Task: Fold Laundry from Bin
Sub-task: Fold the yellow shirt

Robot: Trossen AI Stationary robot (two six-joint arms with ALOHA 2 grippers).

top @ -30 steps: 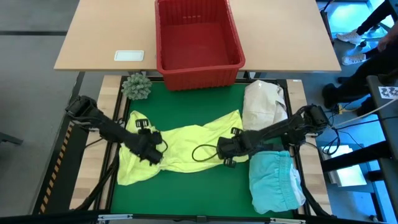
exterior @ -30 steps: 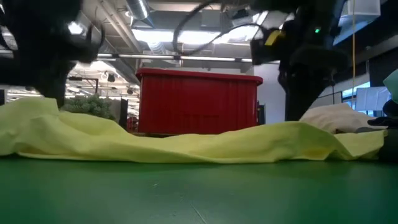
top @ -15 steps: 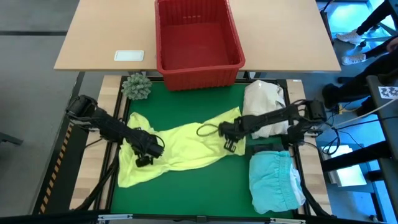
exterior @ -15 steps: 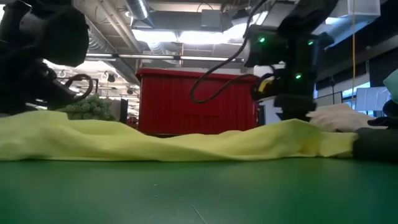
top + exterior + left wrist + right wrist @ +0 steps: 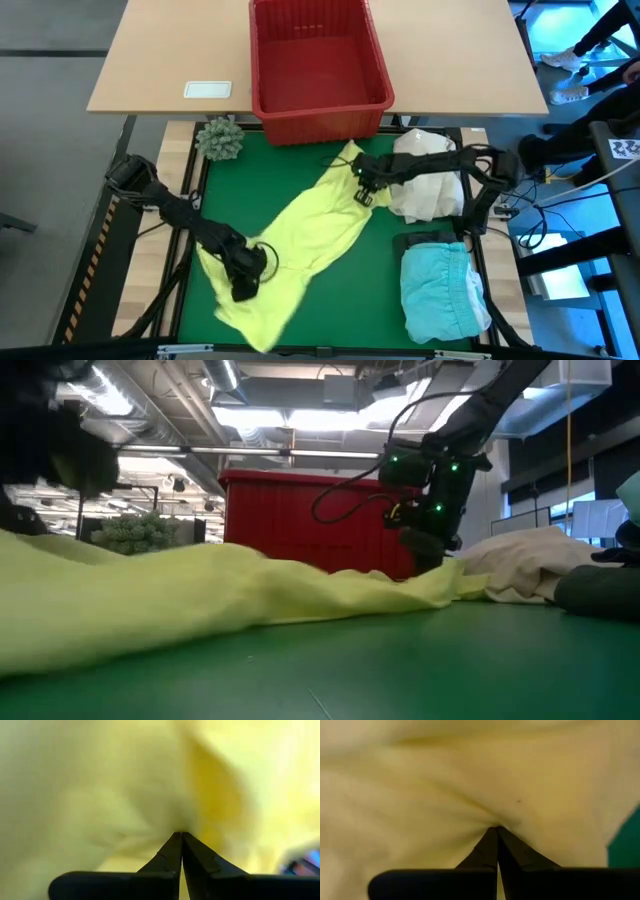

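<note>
A bright yellow garment [image 5: 300, 225] of the laundry lies slantwise on the green mat, from near the red bin [image 5: 318, 65] down to the near left. My left gripper [image 5: 245, 278] is shut on its near left part, and my right gripper [image 5: 362, 182] is shut on its far right end. The bin stands on the wooden table beyond the mat. A light turquoise garment [image 5: 440, 290] lies folded at the near right. My left gripper pinches the yellow cloth [image 5: 165, 827] between its two shut fingers, slanting down from above. Creases run into the fingertips; one layer or several, I cannot tell. The cloth around it rests on the mat. My right gripper pinches the garment near its far right end [image 5: 492, 817] between its shut fingers, coming steeply from above. The cloth puckers toward the fingertips. In the low view that end [image 5: 440, 582] sits low at the mat, and the cloth stretches away toward my left gripper.
A cream-white cloth bundle [image 5: 425, 175] lies at the far right of the mat, right beside my right gripper. A green spiky ball [image 5: 220, 138] sits at the far left corner. A white card [image 5: 208, 90] lies on the wooden table left of the bin.
My right gripper has gone toward the far edge and the bin, taking the garment's right end with it. My left gripper has gone toward the near edge and tipped downward, dragging the left part. The garment, which lay across the mat, now lies on a slant.
</note>
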